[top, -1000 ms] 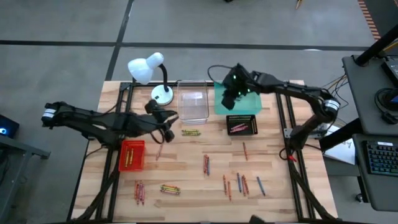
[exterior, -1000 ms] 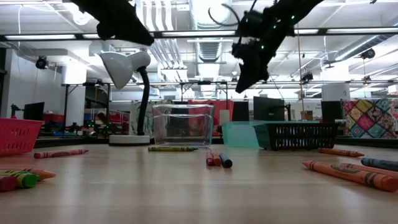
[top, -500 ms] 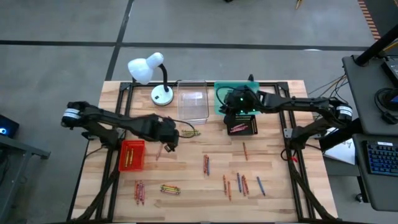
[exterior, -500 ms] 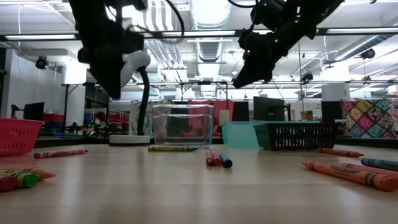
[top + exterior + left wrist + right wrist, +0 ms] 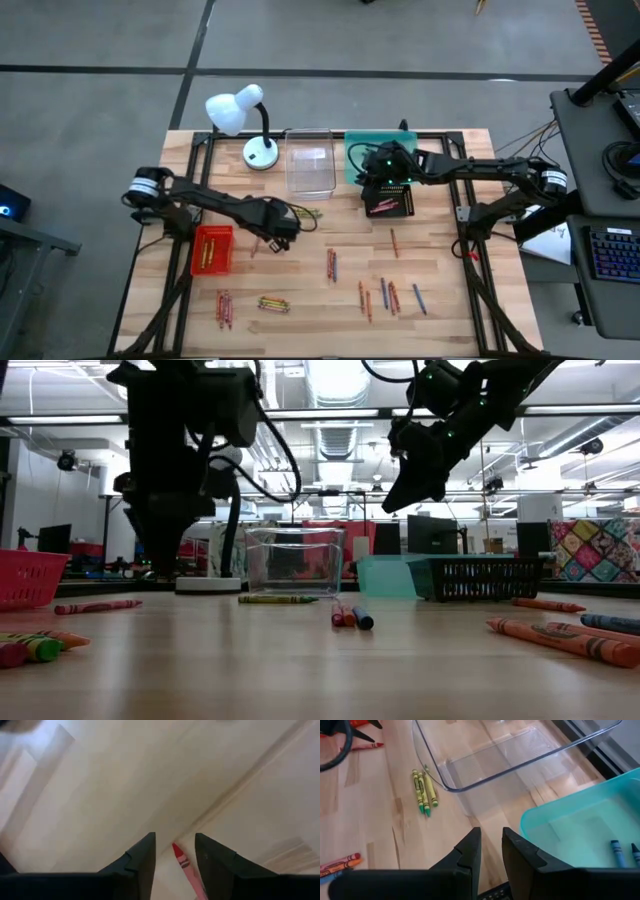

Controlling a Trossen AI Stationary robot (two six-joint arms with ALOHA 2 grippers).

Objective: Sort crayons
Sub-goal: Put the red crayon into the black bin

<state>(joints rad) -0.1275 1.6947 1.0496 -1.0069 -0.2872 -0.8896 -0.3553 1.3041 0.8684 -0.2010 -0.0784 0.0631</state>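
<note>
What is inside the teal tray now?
In the teal tray, two blue crayons lie near one edge. The rest of its floor is cut off by the right wrist picture or hidden under the arm.

wood table [image 5: 440,300]: crayons [image 5: 390,296], trays [image 5: 310,168], lamp [image 5: 262,153]

Short red, yellow, orange and blue crayons [image 5: 332,264] lie flat, scattered in small clusters across the tabletop.

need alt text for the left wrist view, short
A red crayon lies on the pale wooden table, framed between the open jaws of the left gripper. Nothing is held, and nothing else shows on the wood.
</note>
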